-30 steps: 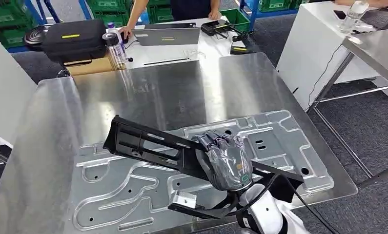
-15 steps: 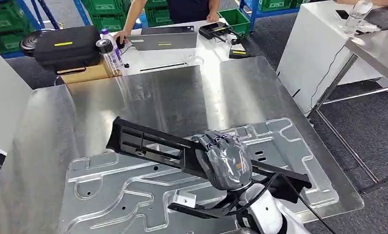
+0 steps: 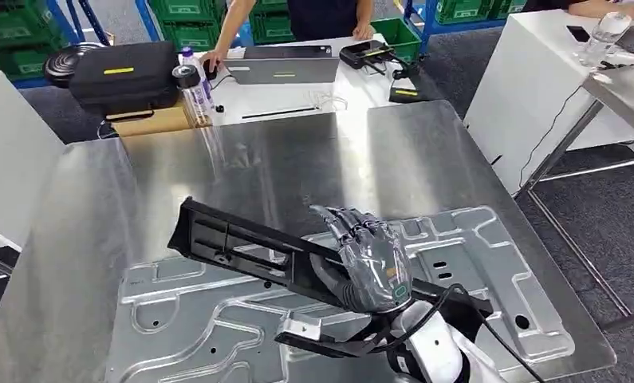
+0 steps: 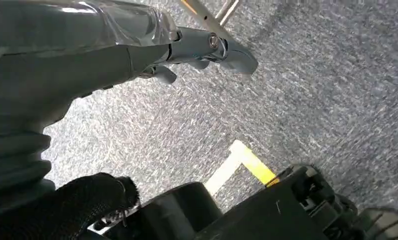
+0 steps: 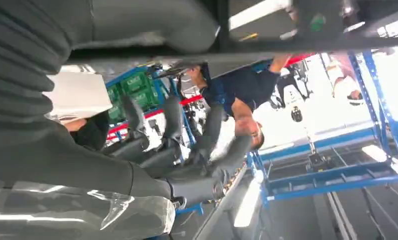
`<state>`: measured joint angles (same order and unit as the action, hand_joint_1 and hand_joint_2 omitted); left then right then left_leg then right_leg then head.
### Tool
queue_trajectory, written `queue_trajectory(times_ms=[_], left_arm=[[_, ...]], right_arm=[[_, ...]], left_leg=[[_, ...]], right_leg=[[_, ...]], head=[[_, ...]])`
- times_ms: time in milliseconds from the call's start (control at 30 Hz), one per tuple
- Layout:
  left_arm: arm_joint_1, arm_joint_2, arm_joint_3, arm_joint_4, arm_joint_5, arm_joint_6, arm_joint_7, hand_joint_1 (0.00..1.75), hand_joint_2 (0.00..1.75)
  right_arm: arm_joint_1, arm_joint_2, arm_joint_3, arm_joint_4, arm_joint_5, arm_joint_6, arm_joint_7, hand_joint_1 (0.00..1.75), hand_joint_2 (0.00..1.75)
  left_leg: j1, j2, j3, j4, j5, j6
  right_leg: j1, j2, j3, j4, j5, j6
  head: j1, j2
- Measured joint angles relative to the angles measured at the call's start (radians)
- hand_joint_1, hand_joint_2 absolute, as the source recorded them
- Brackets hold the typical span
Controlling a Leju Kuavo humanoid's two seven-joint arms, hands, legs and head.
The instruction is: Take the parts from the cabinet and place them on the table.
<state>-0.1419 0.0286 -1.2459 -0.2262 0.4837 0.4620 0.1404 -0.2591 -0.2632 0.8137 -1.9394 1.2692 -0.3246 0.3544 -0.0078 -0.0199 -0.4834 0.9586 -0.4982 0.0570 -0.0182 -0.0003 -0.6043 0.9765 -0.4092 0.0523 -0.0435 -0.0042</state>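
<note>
A long black plastic part [image 3: 234, 243] lies slantwise on a stamped sheet-metal panel [image 3: 473, 239] that rests on the steel table [image 3: 281, 159]. My right hand [image 3: 369, 259] sits over the part's middle, its fingers stretched forward and apart above it, gripping nothing. In the right wrist view the right hand [image 5: 176, 145] shows spread dark fingers, with the black part [image 5: 267, 42] running alongside the thumb. My left hand [image 4: 86, 50] hangs over grey carpet and holds nothing.
A black case [image 3: 122, 76], two bottles [image 3: 194, 88] and a cardboard box [image 3: 158, 121] stand at the table's far left. A person [image 3: 321, 12] leans over a laptop [image 3: 281, 68] beyond. A white table [image 3: 537, 64] stands to the right.
My right hand's fingers were curled over the black part and are now straightened and lifted off it. The camera has shifted a little; the part stays on the panel.
</note>
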Motion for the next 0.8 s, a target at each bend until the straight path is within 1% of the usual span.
queue_trajectory(times_ms=[33, 67, 100, 167, 200, 233, 267, 300, 333, 367, 400, 433, 467, 500, 533, 567, 600, 633, 667, 700, 733, 767, 800], left_arm=[[0.001, 0.000, 0.000, 0.000, -0.006, 0.002, -0.001, 0.00, 1.75], [0.001, 0.002, 0.000, 0.000, -0.013, 0.002, -0.001, 0.00, 0.00], [0.002, 0.003, 0.000, 0.000, -0.016, 0.002, 0.000, 0.00, 0.00], [0.006, 0.005, 0.000, 0.000, -0.014, -0.001, -0.003, 0.00, 0.00], [0.008, 0.012, 0.000, 0.001, -0.013, -0.002, -0.007, 0.00, 0.00], [0.008, 0.012, 0.000, 0.000, -0.012, -0.004, -0.007, 0.00, 0.00], [0.010, 0.010, 0.001, 0.000, -0.008, -0.008, -0.007, 0.00, 0.00], [0.008, 0.010, 0.001, 0.001, -0.002, -0.011, -0.005, 0.00, 0.00], [0.010, 0.014, 0.001, 0.001, 0.000, -0.014, -0.003, 0.00, 0.00], [0.012, 0.014, 0.001, 0.002, 0.000, -0.018, 0.000, 0.00, 0.00], [0.011, 0.014, 0.001, 0.002, -0.001, -0.019, 0.001, 0.00, 0.00], [0.012, 0.014, 0.001, 0.002, -0.001, -0.022, 0.002, 0.00, 0.00], [0.013, 0.014, 0.001, 0.002, -0.001, -0.022, 0.005, 0.00, 0.00], [0.014, 0.014, 0.001, 0.002, 0.003, -0.022, 0.009, 0.00, 0.00], [0.015, 0.014, 0.001, 0.002, 0.004, -0.022, 0.010, 0.00, 0.00], [0.014, 0.016, 0.002, 0.002, 0.004, -0.022, 0.011, 0.00, 0.00], [0.010, 0.030, 0.003, 0.007, 0.005, -0.022, 0.013, 0.00, 0.00], [0.010, 0.024, 0.003, 0.006, 0.004, -0.025, 0.013, 0.00, 0.00], [0.010, 0.023, 0.004, 0.006, 0.005, -0.025, 0.015, 0.00, 0.00], [0.014, 0.023, 0.004, 0.006, 0.005, -0.026, 0.015, 0.00, 0.00], [0.017, 0.027, 0.005, 0.007, 0.005, -0.026, 0.015, 0.00, 0.00], [0.018, 0.024, 0.005, 0.007, 0.005, -0.027, 0.015, 0.00, 0.00], [0.017, 0.026, 0.005, 0.007, 0.006, -0.028, 0.016, 0.00, 0.00]], right_arm=[[0.002, 0.000, 0.000, -0.001, 0.000, 0.000, 0.000, 0.00, 0.00], [0.002, 0.000, -0.001, 0.000, 0.000, 0.000, 0.000, 0.00, 0.00], [0.003, -0.001, -0.001, 0.000, 0.000, 0.000, 0.000, 0.00, 0.00], [0.002, -0.001, -0.001, 0.000, -0.001, 0.000, -0.001, 0.00, 0.00], [0.002, -0.001, -0.001, 0.000, -0.001, 0.000, -0.001, 0.00, 0.00], [0.001, -0.001, -0.001, -0.002, -0.001, 0.000, -0.002, 0.00, 0.00], [0.004, -0.001, -0.003, -0.003, -0.002, -0.001, -0.001, 0.00, 0.00], [-0.001, -0.001, -0.004, -0.003, -0.003, -0.001, -0.002, 0.00, 0.00], [-0.003, -0.001, -0.004, -0.003, -0.003, -0.001, -0.002, 0.00, 0.00], [0.000, -0.001, -0.005, -0.003, -0.005, -0.001, -0.002, 0.00, 0.00], [0.001, -0.001, -0.005, -0.003, -0.007, 0.000, -0.001, 0.00, 0.00], [0.002, -0.001, -0.006, -0.003, -0.007, 0.000, -0.001, 0.00, 0.00], [0.002, -0.002, -0.006, -0.003, -0.007, 0.000, -0.001, 0.00, 0.00], [0.002, -0.002, -0.006, -0.003, -0.007, 0.000, -0.002, 0.00, 0.00], [0.001, -0.003, -0.006, -0.003, -0.007, 0.000, -0.001, 0.00, 0.00], [0.001, -0.003, -0.006, -0.003, -0.007, 0.000, -0.001, 0.00, 0.00], [-0.001, -0.003, -0.006, 0.000, -0.008, 0.000, -0.001, 0.00, 0.00], [0.003, -0.001, -0.008, -0.006, -0.009, -0.002, -0.002, 0.00, 0.00], [0.005, -0.001, -0.006, -0.006, -0.008, 0.000, -0.002, 0.00, 0.00], [0.002, -0.001, -0.008, -0.005, -0.008, 0.000, -0.002, 0.00, 0.00], [0.000, -0.001, -0.007, -0.005, -0.008, -0.001, -0.002, 0.00, 0.00], [0.000, 0.000, -0.007, -0.005, -0.008, 0.000, 0.000, 0.00, 0.00], [0.001, 0.001, -0.007, -0.005, -0.008, 0.000, -0.002, 0.00, 0.00]], left_leg=[[0.001, 0.001, -0.002, -0.006, 0.002, -0.003], [-0.002, 0.001, -0.001, -0.002, -0.004, 0.005], [-0.001, 0.002, -0.001, -0.004, -0.001, 0.014], [0.000, 0.003, 0.002, -0.010, 0.000, 0.014], [-0.002, 0.003, 0.004, -0.015, 0.002, 0.014], [0.000, 0.002, 0.020, -0.054, 0.030, 0.035], [0.014, 0.002, 0.063, -0.117, 0.055, 0.031], [0.018, 0.005, 0.083, -0.149, 0.070, 0.033], [0.024, 0.009, 0.096, -0.166, 0.080, 0.027], [0.030, 0.011, 0.103, -0.169, 0.080, 0.024], [0.037, 0.011, 0.106, -0.167, 0.077, 0.020], [0.046, 0.011, 0.107, -0.163, 0.072, 0.012], [0.057, 0.010, 0.107, -0.155, 0.065, 0.001], [0.073, 0.008, 0.106, -0.137, 0.051, -0.020], [0.090, 0.005, 0.102, -0.111, 0.031, -0.043], [0.098, 0.004, 0.088, -0.069, 0.003, -0.067], [0.092, 0.001, 0.057, -0.044, -0.016, -0.085], [0.096, 0.001, 0.047, -0.006, -0.036, -0.099], [0.094, 0.001, 0.042, -0.006, -0.034, -0.100], [0.092, 0.000, 0.036, -0.007, -0.033, -0.104], [0.091, -0.001, 0.031, -0.007, -0.033, -0.109], [0.089, 0.002, 0.024, 0.003, -0.044, -0.107], [0.088, 0.008, 0.004, 0.050, -0.082, -0.095]], right_leg=[[0.002, 0.001, -0.003, 0.008, -0.001, -0.004], [-0.001, 0.001, -0.003, 0.005, 0.000, -0.004], [0.001, 0.003, -0.004, 0.005, 0.000, -0.004], [0.003, 0.006, -0.006, 0.005, -0.001, -0.005], [-0.006, 0.004, -0.003, -0.008, 0.009, 0.000], [0.004, 0.004, 0.012, -0.033, 0.016, 0.002], [0.000, 0.002, 0.019, -0.039, 0.015, -0.001], [0.003, 0.005, 0.010, -0.016, -0.003, 0.001], [0.000, 0.006, -0.019, 0.054, -0.036, 0.007], [-0.006, 0.006, -0.056, 0.132, -0.064, 0.015], [-0.014, 0.005, -0.090, 0.195, -0.083, 0.025], [-0.022, 0.005, -0.112, 0.228, -0.084, 0.034], [-0.031, 0.004, -0.112, 0.212, -0.062, 0.047], [-0.044, 0.003, -0.085, 0.149, -0.018, 0.065], [-0.059, 0.000, -0.041, 0.060, 0.030, 0.084], [-0.074, -0.002, -0.013, -0.005, 0.036, 0.115], [-0.068, 0.019, -0.042, 0.055, 0.008, 0.112], [-0.069, 0.022, -0.054, 0.060, 0.001, 0.069], [-0.074, 0.018, -0.063, 0.071, -0.004, 0.052], [-0.074, 0.018, -0.068, 0.077, -0.002, 0.039], [-0.072, 0.018, -0.073, 0.078, 0.001, 0.033], [-0.062, 0.018, -0.077, 0.073, 0.005, 0.022], [-0.057, 0.016, -0.080, 0.071, 0.010, 0.014]], head=[[-0.001, 0.000], [-0.002, 0.000], [-0.002, 0.000], [-0.002, 0.000], [-0.001, 0.000], [-0.003, 0.000], [-0.005, 0.000], [-0.001, 0.000], [0.000, 0.000], [0.000, 0.000], [0.000, 0.000], [0.000, 0.000], [0.000, 0.000], [0.000, 0.000], [0.000, 0.000], [0.002, 0.000], [0.011, 0.000], [0.017, 0.000], [0.008, 0.000], [0.000, 0.000], [0.001, 0.000], [-0.004, 0.000], [-0.006, 0.000]])
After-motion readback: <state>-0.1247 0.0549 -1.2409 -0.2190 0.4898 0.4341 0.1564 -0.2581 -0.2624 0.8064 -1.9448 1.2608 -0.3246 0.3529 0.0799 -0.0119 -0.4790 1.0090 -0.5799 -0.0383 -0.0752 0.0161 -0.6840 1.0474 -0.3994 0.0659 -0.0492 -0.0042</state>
